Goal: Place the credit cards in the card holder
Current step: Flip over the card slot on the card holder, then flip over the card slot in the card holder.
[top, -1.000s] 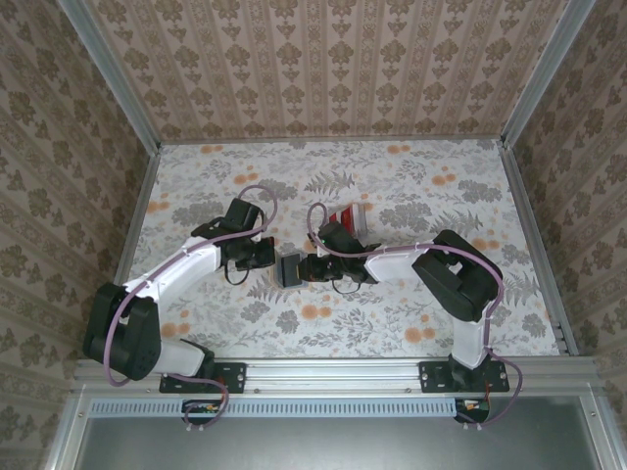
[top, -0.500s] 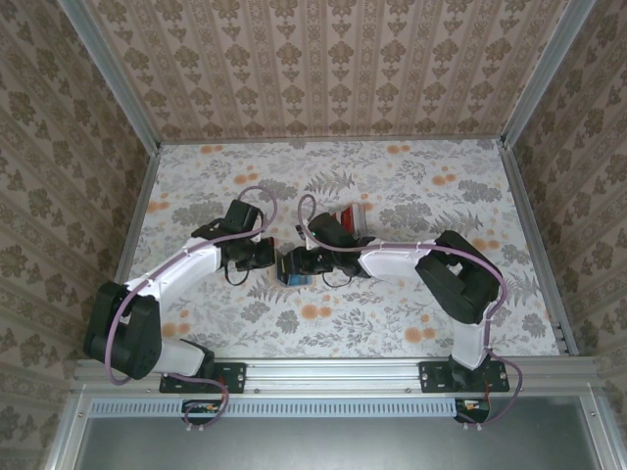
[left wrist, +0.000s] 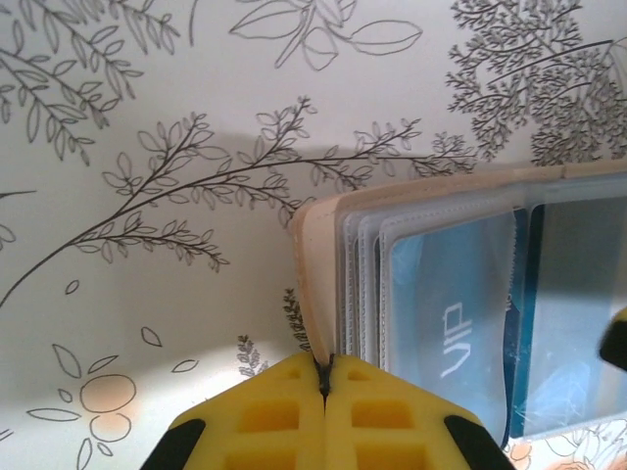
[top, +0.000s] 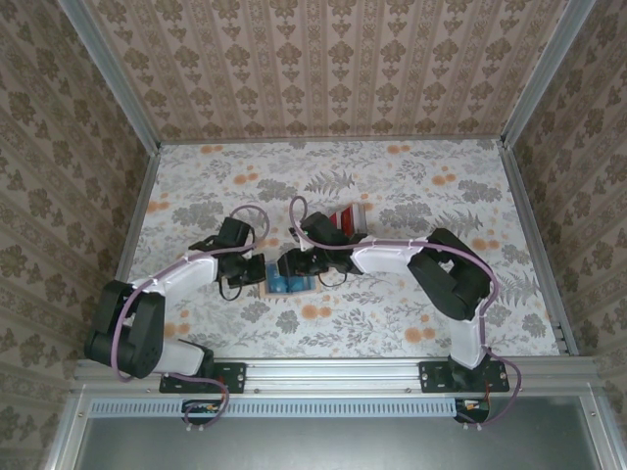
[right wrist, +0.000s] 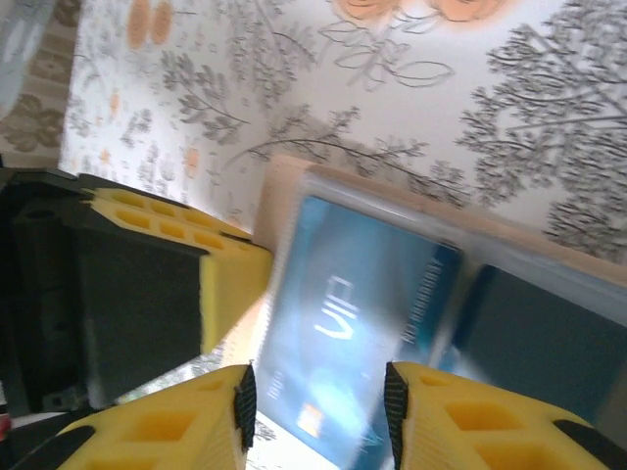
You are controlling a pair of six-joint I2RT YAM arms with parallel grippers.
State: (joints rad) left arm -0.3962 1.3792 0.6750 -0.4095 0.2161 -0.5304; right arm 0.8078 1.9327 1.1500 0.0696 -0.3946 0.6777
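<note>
Top: holder [top: 291,286] lying open on floral table [top: 441,186], left gripper [top: 265,275] and right gripper [top: 293,268] at it; red cards [top: 348,217] stacked just behind.
Left wrist: fingers [left wrist: 274,421] pressed together, pinching holder's tan edge; blue card [left wrist: 451,313] sleeved inside.
Right wrist: jaws spread over, perhaps not touching, that card.

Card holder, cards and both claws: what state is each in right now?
card holder, lying open on the table
blue card, tucked inside the card holder
red cards, piled on the table, outside the card holder
left claw, shut on the card holder's tan edge
right claw, open, over the blue card
</note>
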